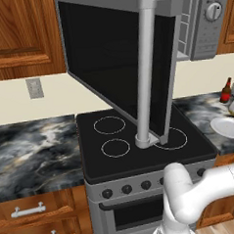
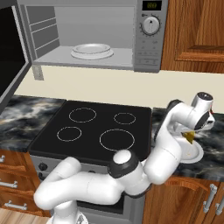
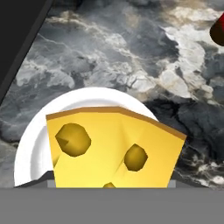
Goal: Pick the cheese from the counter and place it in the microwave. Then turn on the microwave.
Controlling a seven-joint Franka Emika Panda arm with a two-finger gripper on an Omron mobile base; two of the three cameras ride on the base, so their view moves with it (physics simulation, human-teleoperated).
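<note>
The cheese (image 3: 113,148), a yellow wedge with holes, sits close in front of the hand camera and hides the fingertips. In the right base view my gripper (image 2: 189,132) points down, shut on the cheese (image 2: 189,137) just above a white plate (image 2: 196,153) on the marbled counter (image 2: 214,155) to the right of the stove. The microwave (image 2: 148,43) hangs above the stove with its door (image 1: 116,65) swung wide open. A white turntable dish (image 2: 91,50) lies inside it. Its round knob (image 2: 150,25) and green display (image 2: 152,5) are on the right panel.
The black stovetop (image 2: 96,127) with ring marks lies between the two counter stretches. A brown bottle with a red label (image 1: 226,90) stands behind the plate (image 1: 227,127). The open door's long bar handle (image 1: 146,73) reaches down over the stove. Wooden cabinets (image 2: 197,30) flank the microwave.
</note>
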